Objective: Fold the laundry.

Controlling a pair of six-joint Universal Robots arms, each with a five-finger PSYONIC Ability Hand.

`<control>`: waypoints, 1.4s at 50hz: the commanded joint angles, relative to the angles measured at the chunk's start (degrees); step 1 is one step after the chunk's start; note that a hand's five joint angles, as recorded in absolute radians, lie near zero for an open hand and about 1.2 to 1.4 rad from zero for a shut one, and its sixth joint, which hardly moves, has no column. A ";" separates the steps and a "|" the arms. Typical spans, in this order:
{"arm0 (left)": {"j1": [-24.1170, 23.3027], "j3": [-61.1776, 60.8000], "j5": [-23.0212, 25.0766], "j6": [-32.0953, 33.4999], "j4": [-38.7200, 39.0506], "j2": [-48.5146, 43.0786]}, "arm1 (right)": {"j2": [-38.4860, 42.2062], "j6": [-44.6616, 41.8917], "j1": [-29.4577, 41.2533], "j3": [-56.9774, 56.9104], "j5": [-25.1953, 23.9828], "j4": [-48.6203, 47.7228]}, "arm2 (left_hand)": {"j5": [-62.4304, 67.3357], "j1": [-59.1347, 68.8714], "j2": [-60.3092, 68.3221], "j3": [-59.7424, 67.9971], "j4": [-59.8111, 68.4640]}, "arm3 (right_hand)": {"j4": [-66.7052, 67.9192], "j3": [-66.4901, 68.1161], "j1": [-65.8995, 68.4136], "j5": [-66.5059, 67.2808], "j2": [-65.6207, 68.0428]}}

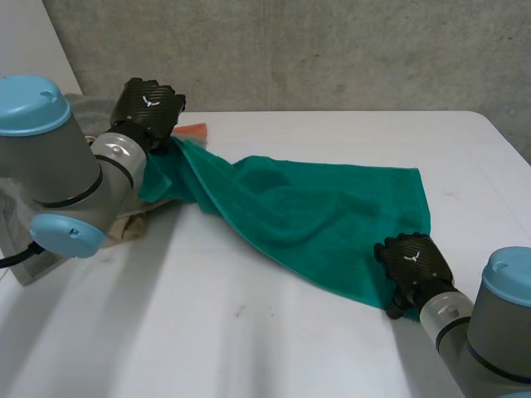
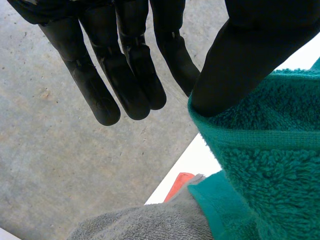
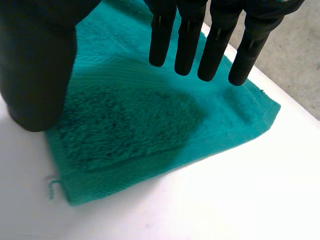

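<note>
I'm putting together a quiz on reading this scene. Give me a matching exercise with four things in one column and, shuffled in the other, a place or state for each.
Things
1. green towel
2. grey cloth
3. orange-red thing
4. right hand

Places or states
A. fingers straight, over a towel corner
B. at the far edge of the table, near the left hand
C. spread on the table, one end raised at the left hand
D. bunched below the towel's raised end

Pairs: 1-C, 2-D, 3-B, 4-A
</note>
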 commanded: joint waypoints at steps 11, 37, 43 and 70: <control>0.08 -0.88 -0.09 -0.01 -0.10 0.15 | 2.84 -2.73 -0.56 -5.75 0.87 -2.23 | 14.27 13.03 11.30 11.64 11.15 | 8.94 8.44 8.03 10.49 8.60; 0.70 -8.27 0.35 0.34 -9.22 20.17 | -19.92 -14.16 -10.84 -34.30 1.40 34.04 | 14.27 13.03 11.30 11.64 11.15 | 51.94 51.45 51.04 53.50 51.60; 0.61 -8.27 0.70 0.78 -16.53 23.44 | -20.10 -16.79 -13.48 -42.58 0.44 46.88 | 14.27 13.03 11.30 11.64 11.15 | 51.94 51.45 51.04 53.50 51.60; 0.08 24.60 0.26 11.77 28.79 -12.95 | 7.94 -11.98 -9.45 -63.59 7.29 4.43 | 14.27 13.03 11.30 11.64 11.15 | 51.94 51.45 51.04 53.50 51.60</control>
